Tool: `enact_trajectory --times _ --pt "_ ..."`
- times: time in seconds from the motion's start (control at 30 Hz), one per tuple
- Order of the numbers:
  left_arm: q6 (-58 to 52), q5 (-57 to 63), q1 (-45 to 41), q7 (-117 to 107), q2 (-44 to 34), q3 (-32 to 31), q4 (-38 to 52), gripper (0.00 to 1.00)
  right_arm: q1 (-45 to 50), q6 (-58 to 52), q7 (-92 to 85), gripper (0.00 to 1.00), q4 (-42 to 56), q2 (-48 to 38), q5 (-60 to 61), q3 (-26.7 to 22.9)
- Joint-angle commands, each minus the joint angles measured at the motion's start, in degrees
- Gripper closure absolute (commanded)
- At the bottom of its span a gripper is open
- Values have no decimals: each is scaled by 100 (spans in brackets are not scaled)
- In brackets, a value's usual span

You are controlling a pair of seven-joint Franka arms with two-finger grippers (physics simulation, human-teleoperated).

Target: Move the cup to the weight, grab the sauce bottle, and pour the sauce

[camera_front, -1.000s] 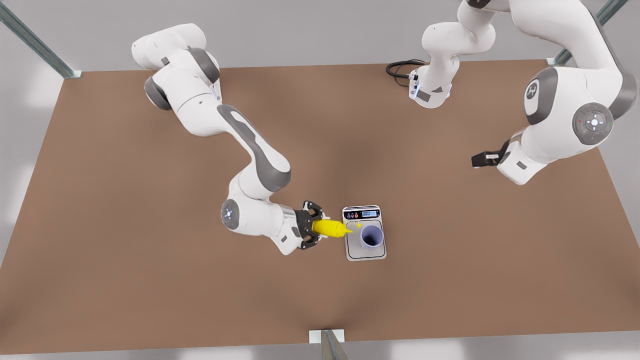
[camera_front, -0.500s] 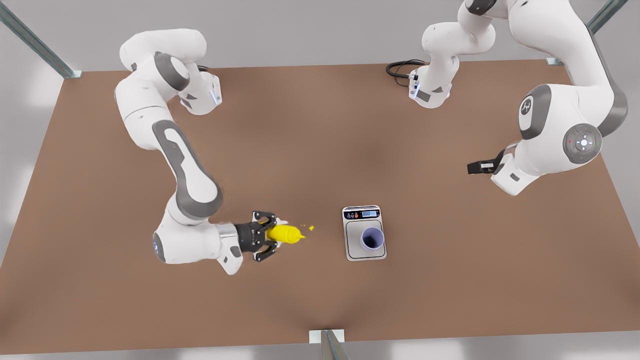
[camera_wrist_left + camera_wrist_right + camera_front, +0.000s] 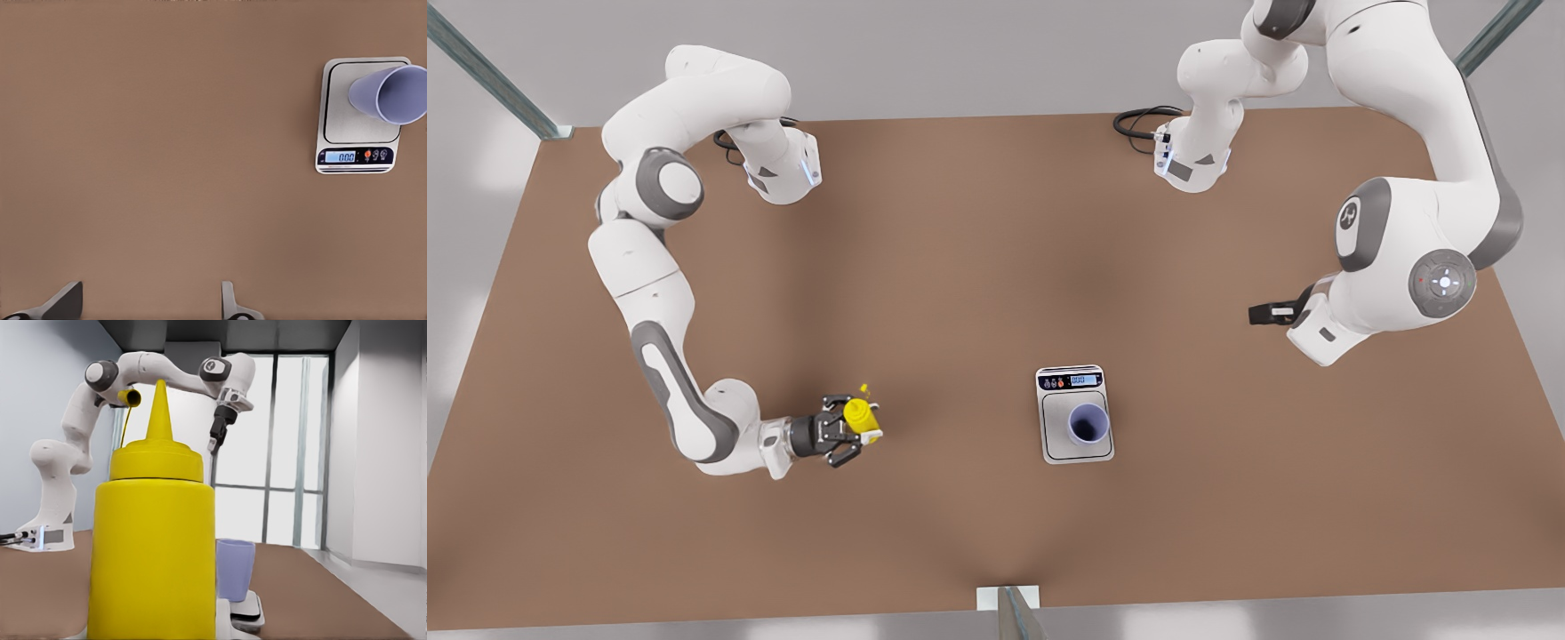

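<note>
My right gripper point(image 3: 852, 431) is clamped on the sauce bottle point(image 3: 860, 415), low at the near-left of the table point(image 3: 960, 249). The bottle stands upright, long axis vertical, nozzle up. In the right wrist view the sauce bottle point(image 3: 152, 540) is smooth bright yellow plastic, a cylinder under a conical nozzle, with 1 yellow blob in the air by the tip.

The cup point(image 3: 1088, 423) lies well to the front view's right of that gripper, on the weight point(image 3: 1074, 414), so any further pour means travelling right. The cup is a plain lavender tapered tumbler, dark inside; the weight is a flat brushed-silver rectangle, its display strip on the far edge.

My left gripper point(image 3: 1267, 312) waits far right, fingers spread, holding nothing; its fingertips point(image 3: 67, 300) show in the left wrist view.
</note>
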Motion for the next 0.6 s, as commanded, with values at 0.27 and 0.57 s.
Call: enact_trajectory --times 0.27,0.57 --pt "45 -1 -11 0 0 -9 0 0 74 -163 -20 46 10 93 -91 -205" --pt "36 -1 -11 0 71 -9 -18 0 92 -163 24 14 -8 216 -29 -285"
